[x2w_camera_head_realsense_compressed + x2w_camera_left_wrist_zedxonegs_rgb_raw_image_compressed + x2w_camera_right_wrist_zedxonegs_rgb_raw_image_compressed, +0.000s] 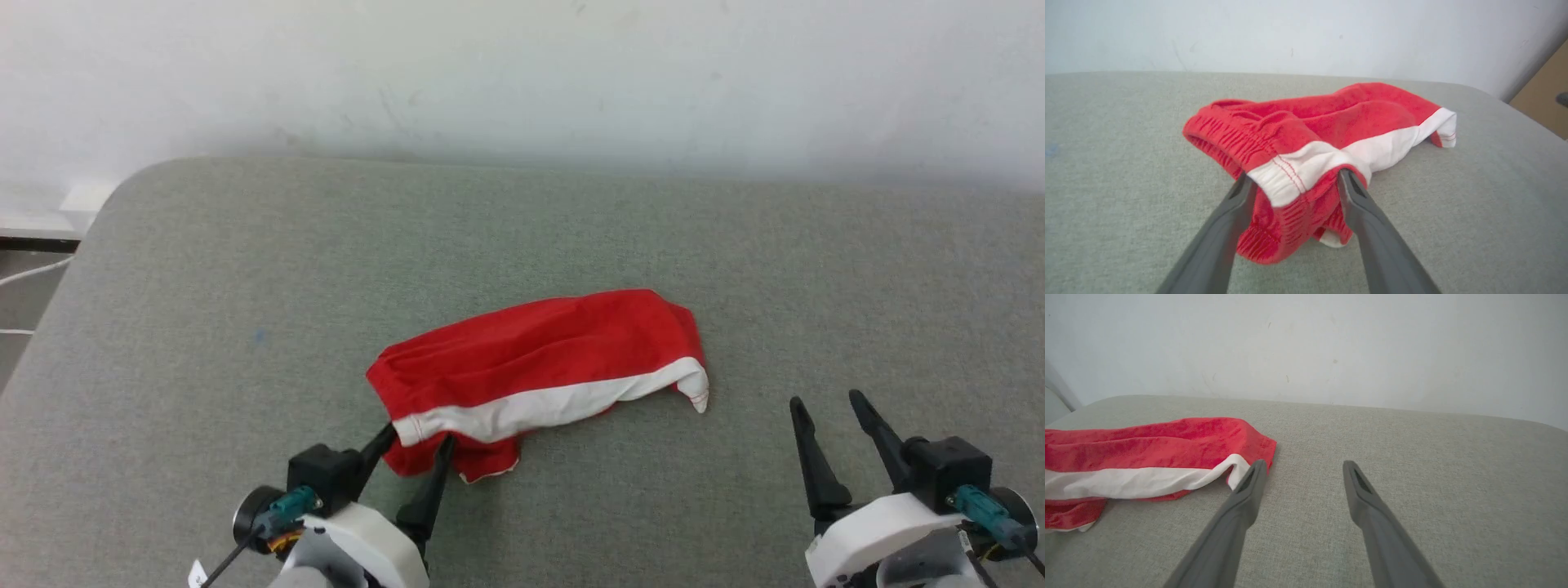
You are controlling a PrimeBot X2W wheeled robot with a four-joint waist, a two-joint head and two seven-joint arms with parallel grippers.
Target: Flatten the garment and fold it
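Head view, garment: garment (539, 359) bunched in a long crumpled strip mid-bench (204, 286); white band along the near edge, a flap tucked under at the left end.
Head view, left hand (419, 435): fingers apart, straddling the near left corner of the garment.
Head view, right hand (826, 400): fingers apart over bare bench, near the garment's right end, touching nothing.
Left wrist view: gathered waistband corner between the spread fingers, cloth brushing both tips; apparently not pinched.
Right wrist view: fingers spread, nothing between them; white-banded end of the garment just beside the left finger.
Done so far: judged nothing; layers doubled over, creased, not flat.
Left to do: spread out flat, smooth, then fold.
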